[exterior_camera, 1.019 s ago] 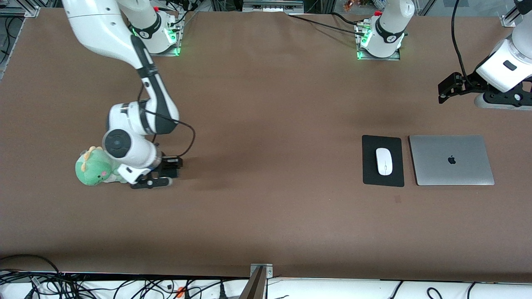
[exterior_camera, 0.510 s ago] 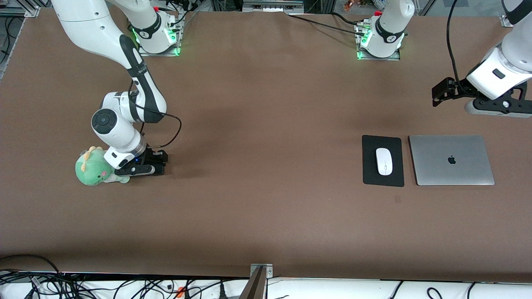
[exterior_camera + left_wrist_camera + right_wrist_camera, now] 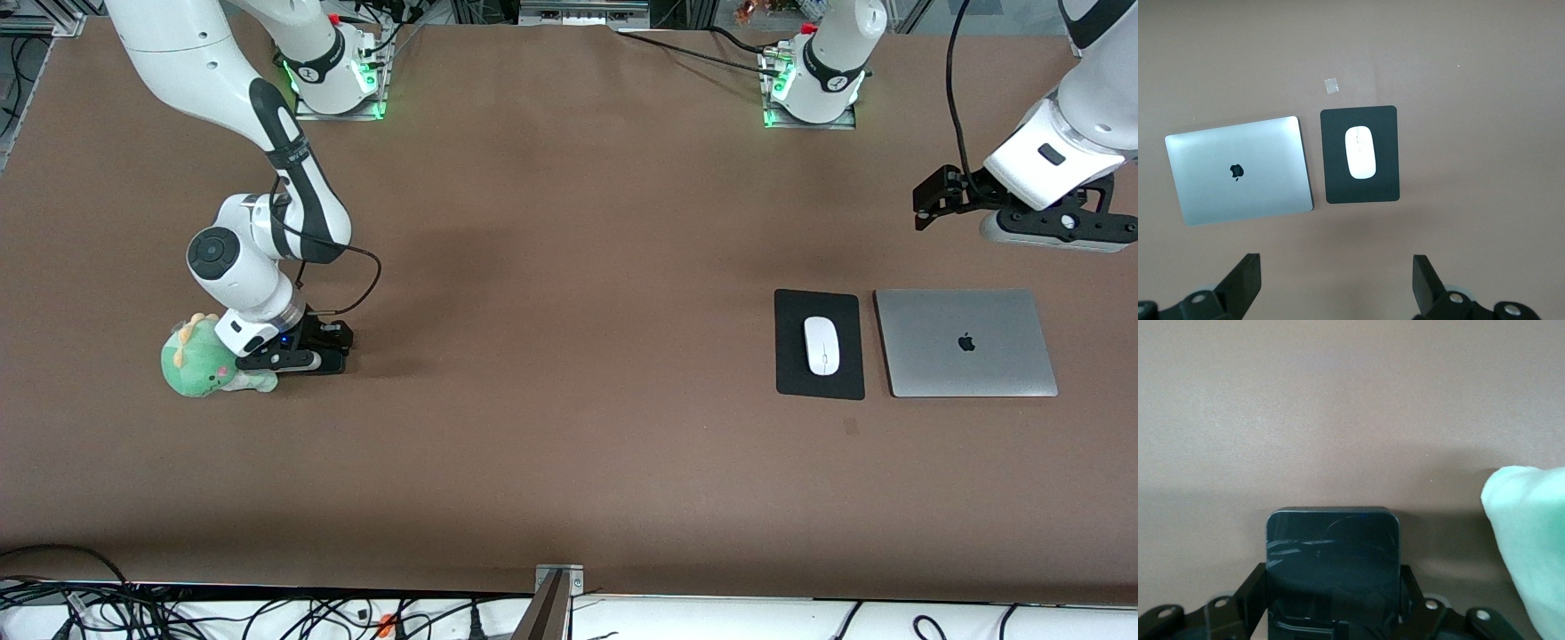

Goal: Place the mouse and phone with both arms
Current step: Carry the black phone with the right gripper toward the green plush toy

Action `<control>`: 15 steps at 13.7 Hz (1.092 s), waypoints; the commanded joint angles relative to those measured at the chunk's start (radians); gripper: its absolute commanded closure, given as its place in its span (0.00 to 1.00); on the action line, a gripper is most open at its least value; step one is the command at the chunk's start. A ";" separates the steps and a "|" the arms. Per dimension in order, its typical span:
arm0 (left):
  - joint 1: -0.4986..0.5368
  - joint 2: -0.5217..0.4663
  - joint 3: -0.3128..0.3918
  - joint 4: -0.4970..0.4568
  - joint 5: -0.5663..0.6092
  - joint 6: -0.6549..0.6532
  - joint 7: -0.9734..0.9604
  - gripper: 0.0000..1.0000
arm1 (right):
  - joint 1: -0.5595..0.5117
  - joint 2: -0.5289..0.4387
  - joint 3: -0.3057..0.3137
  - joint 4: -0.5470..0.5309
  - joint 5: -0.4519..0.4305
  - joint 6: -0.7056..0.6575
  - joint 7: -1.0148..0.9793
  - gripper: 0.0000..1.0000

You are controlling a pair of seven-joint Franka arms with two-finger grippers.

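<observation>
Brown matte worktop (image 3: 569, 267), wide bare stretch mid-span. Glossy white oval mouse (image 3: 821, 345) w/ thin centre line lies on flat black rectangular pad (image 3: 791, 369), just beside closed silver laptop (image 3: 965, 342). Left hand (image 3: 1337, 283) spread wide, up over worktop near laptop. Right hand (image 3: 307, 348) pinching small black rounded-corner phone (image 3: 1332, 573), low at worktop, touching green plush toy (image 3: 200, 360).

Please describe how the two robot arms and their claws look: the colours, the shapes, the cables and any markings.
Both arms are white, rounded and jointed, with dark bands at the joints. The right arm carries a looping black cable and a round dark cap on one joint. The left arm has a black cable too. The right claw and left claw are black, with flat black fingers. Green lights glow at both bases.
</observation>
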State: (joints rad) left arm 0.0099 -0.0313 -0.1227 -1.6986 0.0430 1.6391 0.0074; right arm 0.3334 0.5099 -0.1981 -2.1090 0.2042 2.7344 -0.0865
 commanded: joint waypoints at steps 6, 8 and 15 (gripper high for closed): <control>0.008 0.013 0.000 0.024 0.003 -0.010 0.008 0.00 | -0.016 -0.025 0.019 0.074 0.044 -0.121 -0.022 0.00; 0.012 0.020 0.006 0.024 0.003 -0.009 0.008 0.00 | -0.016 -0.030 0.009 0.197 0.092 -0.334 -0.025 0.00; 0.015 0.022 0.008 0.024 0.003 -0.008 0.006 0.00 | -0.030 -0.105 -0.112 0.507 0.092 -0.930 -0.030 0.00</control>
State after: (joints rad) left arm 0.0213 -0.0203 -0.1153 -1.6980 0.0431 1.6392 0.0074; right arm 0.3138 0.4211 -0.2777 -1.6843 0.2719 1.9573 -0.0893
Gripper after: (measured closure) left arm 0.000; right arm 0.000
